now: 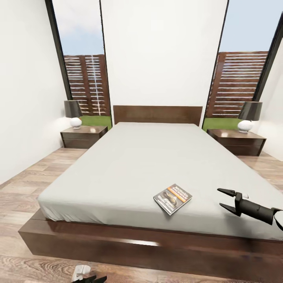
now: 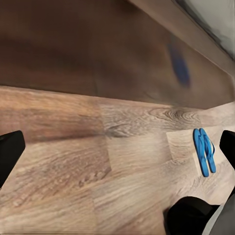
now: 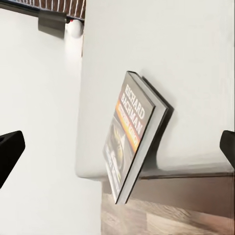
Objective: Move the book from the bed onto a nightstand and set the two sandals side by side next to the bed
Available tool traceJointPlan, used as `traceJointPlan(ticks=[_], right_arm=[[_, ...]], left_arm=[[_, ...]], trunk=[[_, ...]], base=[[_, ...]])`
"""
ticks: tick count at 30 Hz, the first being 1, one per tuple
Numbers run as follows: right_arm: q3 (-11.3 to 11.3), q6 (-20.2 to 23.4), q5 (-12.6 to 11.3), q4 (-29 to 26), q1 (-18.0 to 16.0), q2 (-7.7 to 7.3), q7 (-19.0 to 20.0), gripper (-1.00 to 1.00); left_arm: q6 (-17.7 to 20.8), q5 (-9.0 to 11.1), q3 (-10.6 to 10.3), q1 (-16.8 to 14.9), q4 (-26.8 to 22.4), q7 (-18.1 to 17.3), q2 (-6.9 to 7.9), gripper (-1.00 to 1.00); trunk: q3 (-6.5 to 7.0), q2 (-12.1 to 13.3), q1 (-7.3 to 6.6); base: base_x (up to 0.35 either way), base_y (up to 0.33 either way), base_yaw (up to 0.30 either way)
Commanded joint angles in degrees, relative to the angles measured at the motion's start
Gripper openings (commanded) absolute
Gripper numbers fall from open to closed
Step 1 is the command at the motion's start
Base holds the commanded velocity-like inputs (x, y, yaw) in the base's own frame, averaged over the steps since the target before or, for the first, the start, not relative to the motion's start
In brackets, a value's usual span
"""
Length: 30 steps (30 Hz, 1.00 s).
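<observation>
Currently: book (image 1: 172,198) unmoved on bed (image 1: 129,165), ahead of the right gripper (image 1: 222,198) — fingers spread, empty. Sandals (image 2: 204,151) paired on floor beyond the left gripper (image 2: 117,147) — fingers apart, empty. Nightstand (image 1: 236,141) awaits; transfer pending.

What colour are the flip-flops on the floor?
Bright blue. The two sandals show best in the left wrist view, lying together on the wood floor.

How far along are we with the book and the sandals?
Sandals look done: side by side on the floor beside the bed frame. In hand: right pincer open above the mattress, facing the book, not yet gripping. Left: carry it to a nightstand.
</observation>
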Motion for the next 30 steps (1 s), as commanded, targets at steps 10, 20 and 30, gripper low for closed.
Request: traceJointPlan(ticks=[10,20,30], right_arm=[[-0.17,-3.23,6.47,3.27,1.32,0.8,1.25,1.0],[-0.09,-8.69,9.21,9.98,1.74,1.71,6.98,1.0],[-0.1,-16.0,15.06,18.03,1.8,3.87,11.88,1.0]], left_arm=[[-0.45,-0.42,0.55,-0.05,0.07,-0.07,0.0,1.0],[-0.45,-0.39,0.82,-0.07,-0.01,0.24,0.0,1.0],[-0.45,-0.25,1.01,-0.07,-0.05,1.38,0.0,1.0]], trunk=[[-0.06,-0.03,-0.02],[-0.06,-0.03,-0.02],[-0.08,-0.03,-0.02]], base=[[-0.074,0.0,0.0],[-0.015,0.0,0.0],[-0.001,0.0,0.0]])
